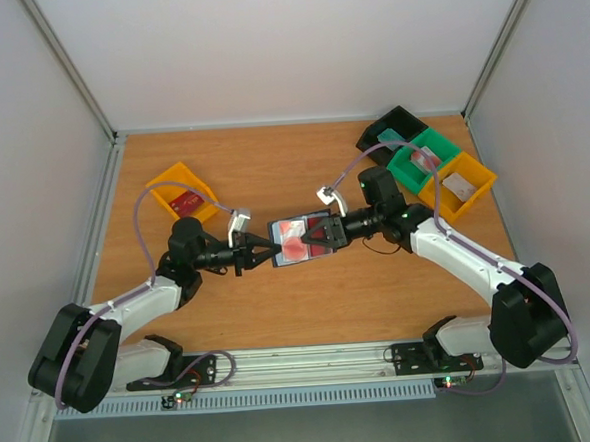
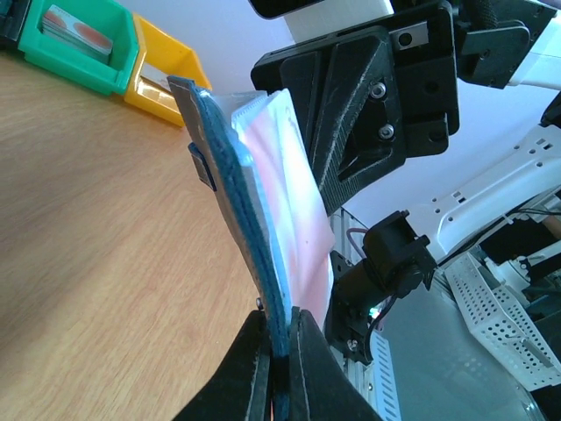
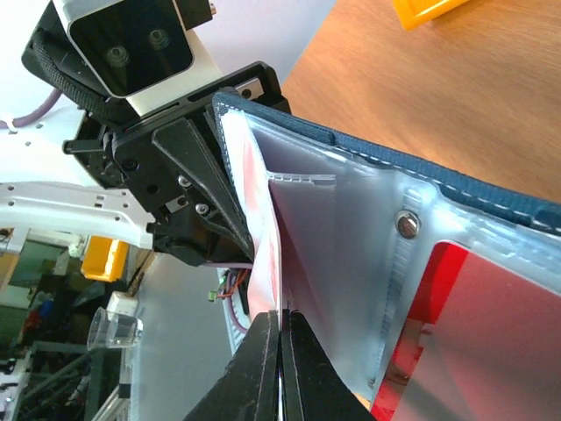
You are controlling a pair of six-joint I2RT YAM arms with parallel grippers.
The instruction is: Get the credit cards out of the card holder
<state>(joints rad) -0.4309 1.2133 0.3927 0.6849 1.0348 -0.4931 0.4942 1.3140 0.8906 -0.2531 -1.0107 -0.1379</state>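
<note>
The navy card holder (image 1: 294, 243) hangs open above the table's middle, stretched between both arms. My left gripper (image 1: 266, 254) is shut on the holder's blue edge; in the left wrist view its jaws (image 2: 279, 338) pinch that edge, and the holder (image 2: 232, 184) rises from them. My right gripper (image 1: 322, 234) reaches in from the right. In the right wrist view it (image 3: 280, 323) is shut on the thin edge of a pale red credit card (image 3: 263, 237) standing out of the grey pocket (image 3: 342, 228). A second red card (image 3: 491, 324) sits in a clear pocket beside it.
A yellow bin (image 1: 181, 193) at the back left holds a red card (image 1: 186, 202). A black bin (image 1: 390, 130), a green bin (image 1: 423, 158) and another yellow bin (image 1: 460, 183) stand in a row at the back right. White walls enclose the wooden table (image 1: 280, 302).
</note>
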